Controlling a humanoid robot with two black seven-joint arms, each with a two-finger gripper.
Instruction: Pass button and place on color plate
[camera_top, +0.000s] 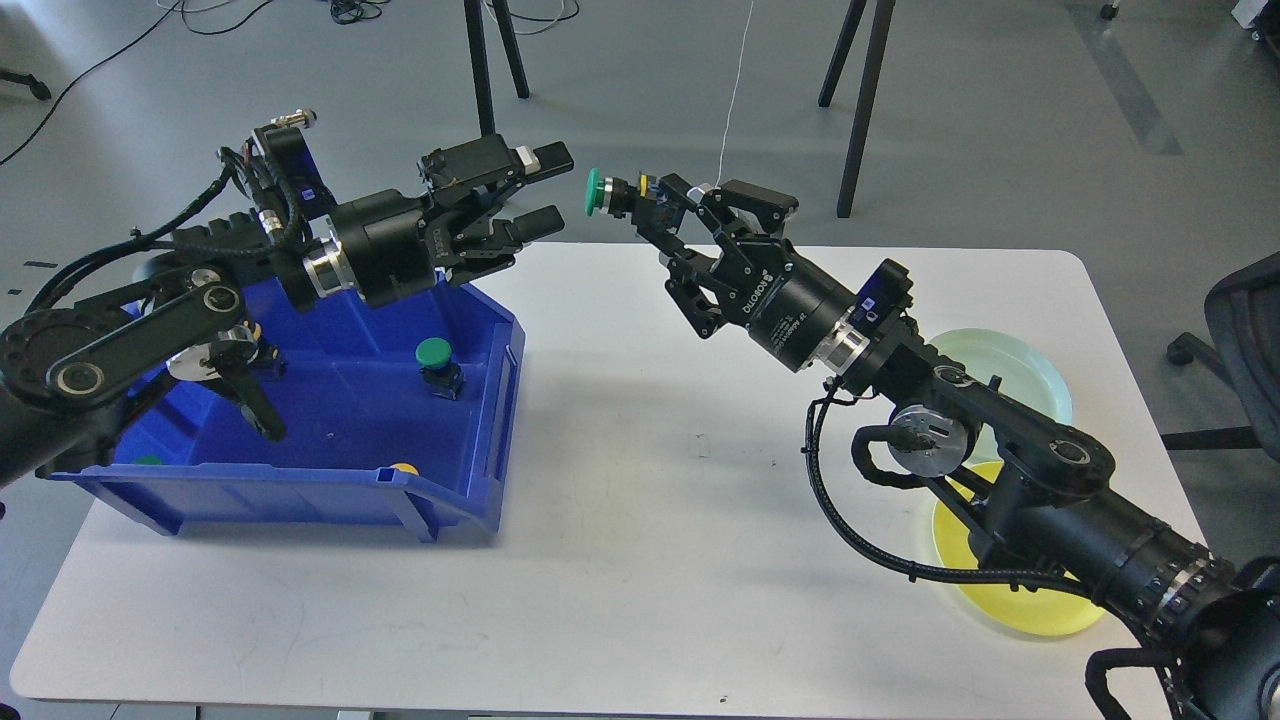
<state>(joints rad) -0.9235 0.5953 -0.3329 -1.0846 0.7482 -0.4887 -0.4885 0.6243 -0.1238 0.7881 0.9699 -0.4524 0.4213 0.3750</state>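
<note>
A green-capped push button (606, 192) is held in the air above the table's far edge. My right gripper (652, 202) is shut on the button's black body, with the green cap pointing left. My left gripper (547, 188) is open and empty just left of the button, a small gap away. A pale green plate (1042, 374) and a yellow plate (1030, 608) lie at the table's right side, partly hidden behind my right arm.
A blue bin (480, 400) stands on the left of the white table (650, 520). It holds another green button (437, 362), a yellow-capped one (405, 468) at its front rim and more under my left arm. Chair and stand legs are behind the table.
</note>
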